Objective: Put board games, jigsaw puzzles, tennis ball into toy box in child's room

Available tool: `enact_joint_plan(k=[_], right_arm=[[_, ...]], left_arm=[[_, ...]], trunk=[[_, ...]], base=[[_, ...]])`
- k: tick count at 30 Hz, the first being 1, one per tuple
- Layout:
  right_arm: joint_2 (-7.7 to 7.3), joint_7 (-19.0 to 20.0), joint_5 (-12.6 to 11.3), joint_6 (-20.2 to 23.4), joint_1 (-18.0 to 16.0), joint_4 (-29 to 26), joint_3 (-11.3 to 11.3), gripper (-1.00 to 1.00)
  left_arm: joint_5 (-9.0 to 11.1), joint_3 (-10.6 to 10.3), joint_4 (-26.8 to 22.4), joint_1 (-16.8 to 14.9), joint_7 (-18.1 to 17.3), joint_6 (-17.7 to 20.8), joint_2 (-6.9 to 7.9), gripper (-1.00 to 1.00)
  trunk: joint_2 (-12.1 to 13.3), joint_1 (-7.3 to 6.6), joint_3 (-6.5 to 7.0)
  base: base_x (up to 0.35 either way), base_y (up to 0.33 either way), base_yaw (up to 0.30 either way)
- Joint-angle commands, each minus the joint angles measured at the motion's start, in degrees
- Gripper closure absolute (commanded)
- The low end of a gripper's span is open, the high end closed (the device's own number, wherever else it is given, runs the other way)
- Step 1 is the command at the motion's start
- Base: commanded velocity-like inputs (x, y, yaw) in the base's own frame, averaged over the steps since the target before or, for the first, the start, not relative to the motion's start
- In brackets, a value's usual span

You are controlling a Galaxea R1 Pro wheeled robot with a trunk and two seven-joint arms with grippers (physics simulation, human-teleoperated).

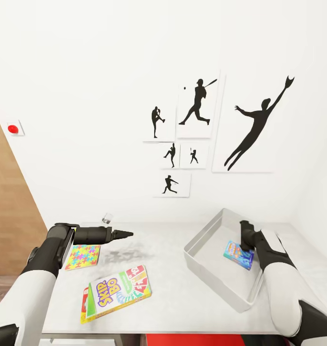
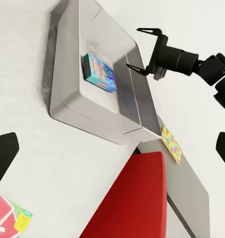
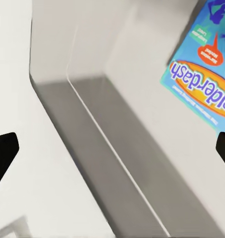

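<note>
Below my right pincer [image 1: 243,224], inside the shallow light-grey rectangular toy box [image 1: 201,239], lies the small flat blue board game with colourful print [image 1: 239,254], flat on the tray floor and free of my fingers. That pincer hangs over the tray with its jaws spread wide and nothing between them; the left wrist view shows the two black fingertips [image 2: 142,30] well apart above the tray's rim.

My left pincer [image 1: 126,234] points out over the pale speckled tabletop [image 1: 163,269], toward the toy box. Its dark tips sit at opposite edges of its own wrist view, so it stands wide and holds nothing. Just beside my left forearm, on the side toward the tray, lies one flat jigsaw puzzle box covered in bright yellow, pink, blue and green pieces [image 1: 82,257]. Nearer to me than that pincer, a flat green-and-white board game box with a red corner, printed Skip-Bo [image 1: 118,291], rests on the tabletop, its red and yellow edge [image 1: 84,303] showing. A second puzzle-patterned box [image 2: 171,144] lies just beyond the tray's corner, seen from my left wrist.
</note>
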Motion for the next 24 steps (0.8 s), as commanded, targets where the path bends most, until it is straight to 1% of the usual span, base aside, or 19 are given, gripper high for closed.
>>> enact_joint_plan(k=[1,4,5,9,10,14,15,19,20,21,24], right_arm=[[0.01,-0.21,-0.19,0.69,0.01,-0.46,0.3,-1.0],[-0.01,0.0,-0.25,2.87,0.24,-2.59,1.72,-1.0],[-0.01,0.03,-0.36,5.18,0.47,-4.97,2.47,-1.0],[-0.02,-0.17,-0.61,11.71,1.12,-10.81,3.25,-1.0],[-0.02,-0.27,-0.69,15.76,1.47,-13.78,3.43,-1.0],[-0.02,-0.48,-0.7,24.17,2.39,-18.98,3.51,-1.0],[-0.02,-0.54,-0.71,28.26,3.1,-21.14,3.45,-1.0],[-0.05,-0.52,-0.8,35.88,5.02,-25.11,3.3,-1.0],[-0.07,-0.47,-0.83,37.6,5.61,-26.18,3.21,-1.0],[-0.08,-0.41,-0.86,40.84,6.94,-28.51,2.94,-1.0],[-0.11,-0.25,-1.01,45.13,9.48,-32.4,2.24,-1.0]], left_arm=[[-0.6,0.15,-0.05,-0.06,-0.52,0.6,-0.04,-1.0],[-0.6,0.15,-0.05,-0.05,-0.54,0.6,-0.04,-1.0],[-0.6,0.15,-0.05,-0.06,-0.54,0.6,-0.04,-1.0],[-0.6,0.15,-0.05,-0.04,-0.56,0.6,-0.04,-1.0],[-0.6,0.15,-0.05,-0.05,-0.57,0.6,-0.04,-1.0],[-0.6,0.15,-0.05,-0.05,-0.57,0.6,-0.04,-1.0],[-0.6,0.15,-0.05,-0.03,-0.57,0.6,-0.02,-1.0],[-0.6,0.15,-0.05,-0.05,-0.57,0.6,-0.02,-1.0],[-0.6,0.15,-0.05,-0.06,-0.57,0.6,-0.03,-1.0],[-0.6,0.15,-0.05,-0.04,-0.57,0.6,-0.02,-1.0],[-0.6,0.15,-0.05,-0.06,-0.57,0.6,-0.01,-1.0]], trunk=[[-0.11,0.03,-0.12],[-0.11,0.03,-0.12],[-0.11,0.03,-0.12],[-0.11,0.03,-0.12],[-0.11,0.03,-0.12],[-0.11,0.03,-0.12],[-0.11,0.03,-0.12],[-0.11,0.03,-0.12],[-0.11,0.03,-0.12],[-0.11,0.03,-0.12],[-0.11,0.03,-0.12]], base=[[0.0,0.0,0.0],[0.0,0.0,0.0],[0.0,0.0,0.0],[0.0,0.0,0.0],[0.0,0.0,0.0],[0.0,0.0,0.0],[0.0,0.0,0.0],[0.0,0.0,0.0],[0.0,0.0,0.0],[0.0,0.0,0.0],[0.0,0.0,0.0]])
